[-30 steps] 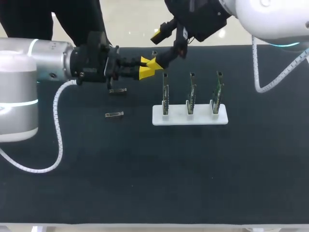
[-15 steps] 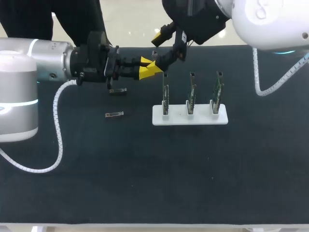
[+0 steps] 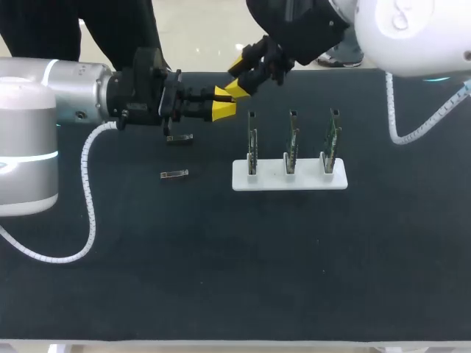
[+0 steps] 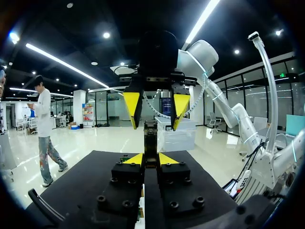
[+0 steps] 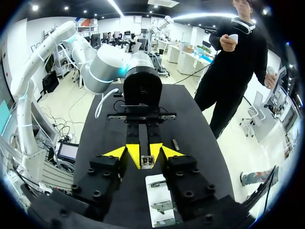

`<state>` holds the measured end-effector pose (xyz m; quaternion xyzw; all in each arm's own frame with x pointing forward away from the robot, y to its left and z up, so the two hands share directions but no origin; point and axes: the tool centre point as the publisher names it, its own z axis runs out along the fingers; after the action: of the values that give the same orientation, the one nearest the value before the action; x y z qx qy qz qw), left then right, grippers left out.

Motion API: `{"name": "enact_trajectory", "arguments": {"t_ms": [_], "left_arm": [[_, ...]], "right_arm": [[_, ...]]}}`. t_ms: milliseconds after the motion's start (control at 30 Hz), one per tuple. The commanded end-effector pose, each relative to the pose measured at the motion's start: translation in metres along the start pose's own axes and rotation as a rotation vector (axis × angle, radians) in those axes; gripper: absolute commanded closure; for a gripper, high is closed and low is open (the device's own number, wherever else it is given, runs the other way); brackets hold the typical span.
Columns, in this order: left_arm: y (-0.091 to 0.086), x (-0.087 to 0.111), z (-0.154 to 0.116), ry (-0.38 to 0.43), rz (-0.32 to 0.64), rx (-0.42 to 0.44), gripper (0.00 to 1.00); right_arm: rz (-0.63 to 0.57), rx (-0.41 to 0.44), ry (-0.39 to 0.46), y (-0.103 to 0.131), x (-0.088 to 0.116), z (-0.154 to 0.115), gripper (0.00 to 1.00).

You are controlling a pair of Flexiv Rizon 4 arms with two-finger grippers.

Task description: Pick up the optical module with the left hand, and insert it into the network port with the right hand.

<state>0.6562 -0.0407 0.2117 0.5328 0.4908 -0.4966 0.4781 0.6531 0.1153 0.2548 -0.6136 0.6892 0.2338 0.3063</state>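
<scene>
Left pincer (image 3: 223,110) clamped on module (image 4: 150,138), held over far edge of desk (image 3: 221,257). Right pincer (image 4: 156,112) half open, tips straddling module's free end. Best now: centre, square up, grip firmly before left lets go.

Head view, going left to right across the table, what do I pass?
Near loose module → left gripper, shut on an optical module → left board → middle board → right board, all three upright in the white holder.
</scene>
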Motion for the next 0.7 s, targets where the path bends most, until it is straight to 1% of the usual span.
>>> {"name": "enact_trajectory", "arguments": {"t_ms": [33, 67, 233, 333, 400, 433, 467, 500, 700], "left_arm": [[-0.0006, 0.0008, 0.0003, -0.002, 0.003, -0.004, 1.0], [-0.0006, 0.0008, 0.0003, -0.002, 0.003, -0.004, 1.0], [-0.0006, 0.0008, 0.0003, -0.002, 0.003, -0.004, 1.0], [-0.0006, 0.0008, 0.0003, -0.002, 0.003, -0.004, 1.0], [-0.0006, 0.0008, 0.0003, -0.002, 0.003, -0.004, 1.0], [-0.0006, 0.0008, 0.0003, -0.002, 0.003, -0.004, 1.0], [-0.0006, 0.0008, 0.0003, -0.002, 0.003, -0.004, 1.0], [-0.0006, 0.0008, 0.0003, -0.002, 0.003, -0.004, 1.0], [-0.0006, 0.0008, 0.0003, -0.002, 0.003, -0.004, 1.0]], "right_arm": [[-0.001, 0.004, 0.0, 0.0011, -0.0005, 0.0028, 0.55], [-0.001, 0.005, -0.001, 0.0013, -0.0003, 0.0032, 0.58], [-0.005, 0.01, -0.003, 0.0013, 0.0013, 0.0044, 0.55], [-0.009, 0.012, -0.003, 0.001, 0.0019, 0.0052, 0.58], [-0.011, 0.013, -0.003, 0.0009, 0.0021, 0.0059, 0.67], [-0.012, 0.015, -0.003, 0.0009, 0.0021, 0.0061, 0.76], [-0.013, 0.016, -0.003, 0.0008, 0.0021, 0.0064, 0.94], [-0.013, 0.017, -0.004, 0.0008, 0.0021, 0.0066, 1.0], [-0.013, 0.015, -0.001, 0.0001, 0.0013, 0.0073, 1.0]]}}
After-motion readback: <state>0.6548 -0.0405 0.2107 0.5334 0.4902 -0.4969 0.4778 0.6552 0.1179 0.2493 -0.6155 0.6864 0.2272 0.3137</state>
